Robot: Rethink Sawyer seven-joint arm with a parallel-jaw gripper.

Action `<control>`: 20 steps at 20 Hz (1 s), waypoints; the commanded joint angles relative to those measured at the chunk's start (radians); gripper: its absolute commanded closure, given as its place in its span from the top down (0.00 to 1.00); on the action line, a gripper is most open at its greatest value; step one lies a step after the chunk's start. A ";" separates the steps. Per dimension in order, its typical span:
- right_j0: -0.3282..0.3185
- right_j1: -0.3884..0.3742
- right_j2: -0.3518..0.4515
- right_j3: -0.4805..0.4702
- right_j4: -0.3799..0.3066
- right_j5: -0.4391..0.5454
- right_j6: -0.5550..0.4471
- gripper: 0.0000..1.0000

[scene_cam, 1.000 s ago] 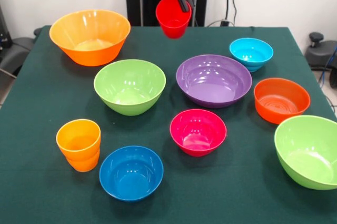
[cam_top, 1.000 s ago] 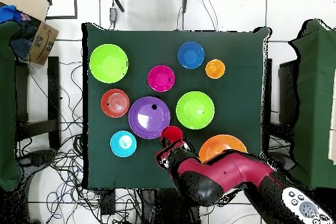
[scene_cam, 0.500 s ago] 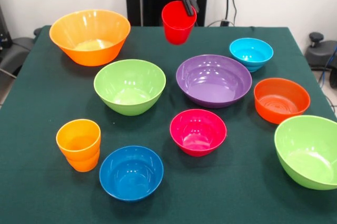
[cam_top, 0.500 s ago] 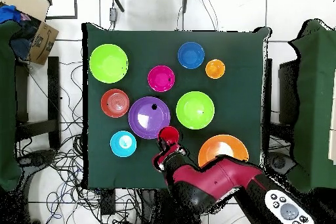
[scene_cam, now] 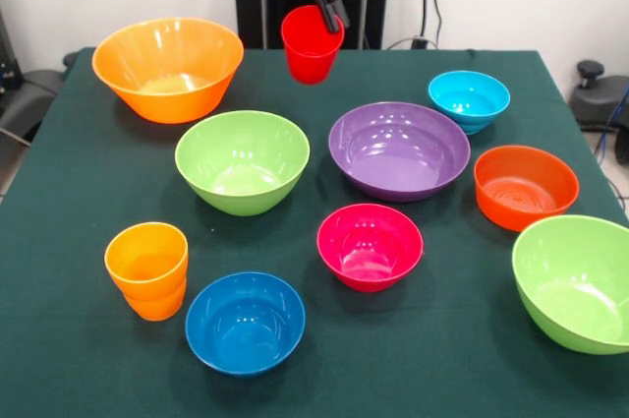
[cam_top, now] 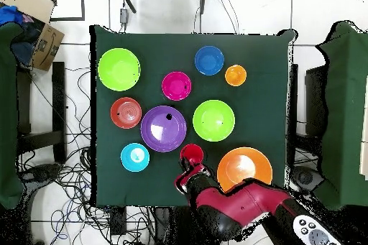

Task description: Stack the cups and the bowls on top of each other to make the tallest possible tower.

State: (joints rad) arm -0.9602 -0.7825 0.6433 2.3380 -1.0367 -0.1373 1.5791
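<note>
Red cup: I hold it in the air, upright with its mouth up, the gripper pinched on its rim at the far table edge. I judge it light, stiff and slippery, so the rim is the sensible hold. It is smooth, glossy and tapered. Beneath and to either side of the gripper sit the large orange bowl and purple bowl; the lime bowl lies nearer the camera.
</note>
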 commanded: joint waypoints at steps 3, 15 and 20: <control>0.067 0.124 -0.128 -0.106 -0.127 -0.098 0.053 0.00; 0.126 0.221 -0.245 -0.162 -0.143 -0.230 0.033 0.00; 0.138 0.232 -0.264 -0.175 -0.152 -0.254 0.039 0.00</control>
State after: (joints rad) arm -0.8772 -0.6173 0.4230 2.2893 -1.1192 -0.3530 1.5791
